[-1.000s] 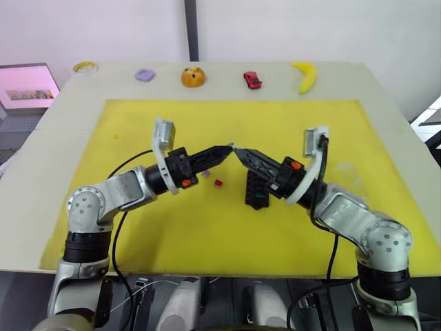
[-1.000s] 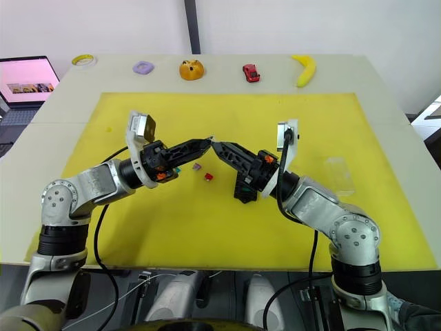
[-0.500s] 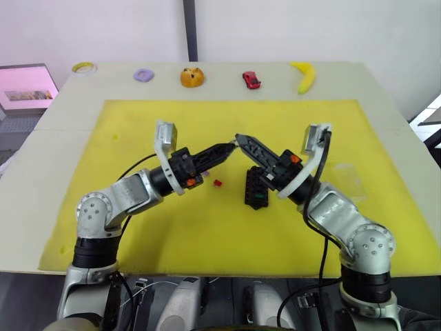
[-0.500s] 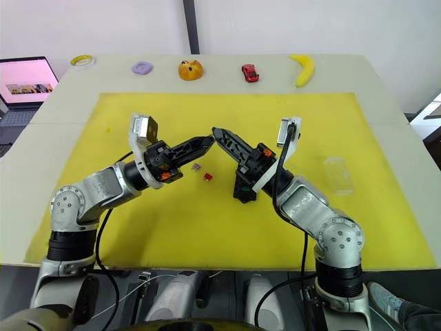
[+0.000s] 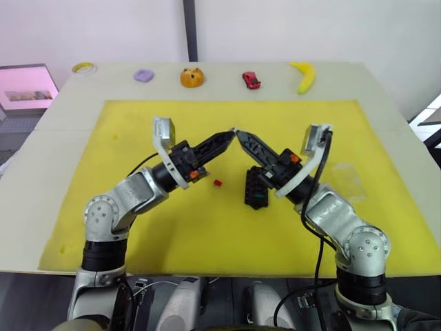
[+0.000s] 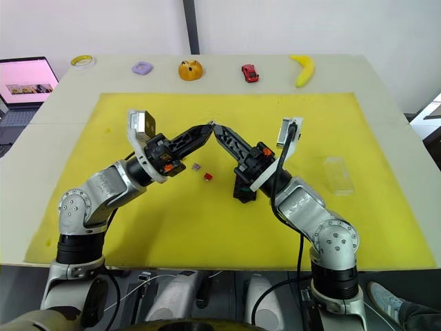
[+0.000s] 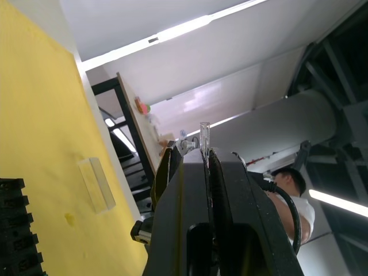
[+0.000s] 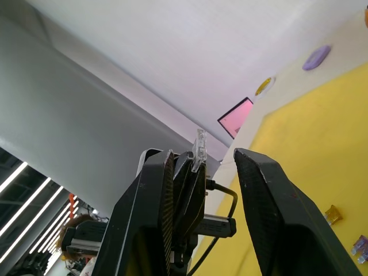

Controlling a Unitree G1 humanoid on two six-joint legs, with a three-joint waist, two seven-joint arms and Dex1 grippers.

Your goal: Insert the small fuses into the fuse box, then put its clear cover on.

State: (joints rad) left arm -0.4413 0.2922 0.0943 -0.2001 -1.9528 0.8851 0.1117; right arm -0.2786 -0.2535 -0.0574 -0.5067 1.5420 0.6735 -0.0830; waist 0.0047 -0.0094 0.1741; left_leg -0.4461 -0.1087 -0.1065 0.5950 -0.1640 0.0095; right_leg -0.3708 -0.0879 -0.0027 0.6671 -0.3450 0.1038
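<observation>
Left end effector pinches a clear fuse mid-air.

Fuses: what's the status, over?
Left gripper shut on a clear fuse. Right gripper open, tip to tip with it. Fuse box on mat, cover off. Red fuse loose nearby.

head stereo downward, wrist cameras upward (close)

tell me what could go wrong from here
1. The fuse is pinched only at the very tip of the left end effector. The open right end effector may miss it, and the fuse would likely drop to the mat.
2. The fuse box lies under the right arm and could get knocked.
</observation>
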